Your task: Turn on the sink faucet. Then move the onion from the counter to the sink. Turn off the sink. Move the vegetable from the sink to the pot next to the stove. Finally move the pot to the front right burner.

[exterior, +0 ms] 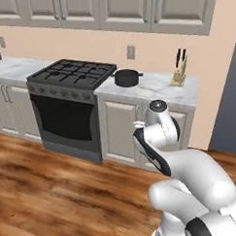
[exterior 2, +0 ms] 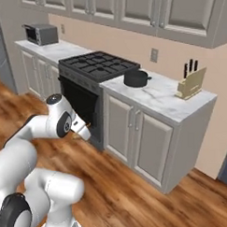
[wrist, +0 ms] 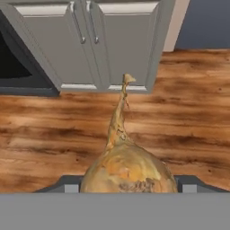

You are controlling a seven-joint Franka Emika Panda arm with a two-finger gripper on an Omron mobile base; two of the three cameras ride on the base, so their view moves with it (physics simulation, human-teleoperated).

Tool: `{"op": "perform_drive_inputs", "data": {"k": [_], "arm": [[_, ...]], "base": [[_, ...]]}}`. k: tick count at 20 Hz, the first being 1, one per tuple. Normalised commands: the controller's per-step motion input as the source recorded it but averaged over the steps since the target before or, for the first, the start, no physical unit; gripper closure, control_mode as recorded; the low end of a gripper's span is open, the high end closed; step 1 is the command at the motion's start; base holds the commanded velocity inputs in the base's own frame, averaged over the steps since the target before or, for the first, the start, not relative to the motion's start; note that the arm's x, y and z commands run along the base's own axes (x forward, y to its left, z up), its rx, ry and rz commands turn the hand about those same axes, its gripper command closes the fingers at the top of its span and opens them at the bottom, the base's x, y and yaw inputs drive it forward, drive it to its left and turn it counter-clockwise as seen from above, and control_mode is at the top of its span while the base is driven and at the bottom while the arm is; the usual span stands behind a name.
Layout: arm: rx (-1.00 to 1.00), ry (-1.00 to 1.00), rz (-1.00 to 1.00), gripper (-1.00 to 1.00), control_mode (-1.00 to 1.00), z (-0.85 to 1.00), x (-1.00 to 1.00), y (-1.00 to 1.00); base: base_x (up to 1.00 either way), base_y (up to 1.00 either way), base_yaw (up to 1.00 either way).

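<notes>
Hand view: the onion (wrist: 128, 168) is pinched in the gripper (wrist: 128, 186), low before the cabinets. It should be lifted clear of the table (exterior: 157, 86) edge, then lowered gently into the pot (exterior: 126, 77).

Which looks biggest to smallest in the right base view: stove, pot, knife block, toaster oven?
1. stove
2. toaster oven, though farther off, so its rank is unsure
3. knife block, then pot
</notes>
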Motion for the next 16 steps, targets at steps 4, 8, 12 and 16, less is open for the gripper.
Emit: {"op": "perform_drive_inputs", "data": {"k": [4, 8, 12, 16], "arm": [[0.0, 0.0, 0.0, 1.0, 1.0, 0.0, 0.0, 0.0], [0.0, 0.0, 0.0, 1.0, 1.0, 0.0, 0.0, 0.0], [0.0, 0.0, 0.0, 1.0, 1.0, 0.0, 0.0, 0.0], [0.0, 0.0, 0.0, 1.0, 1.0, 0.0, 0.0, 0.0]], "base": [[0.67, 0.4, -0.35], [0.68, 0.6, -0.33], [0.66, 0.66, -0.31], [0.67, 0.48, -0.3]]}}
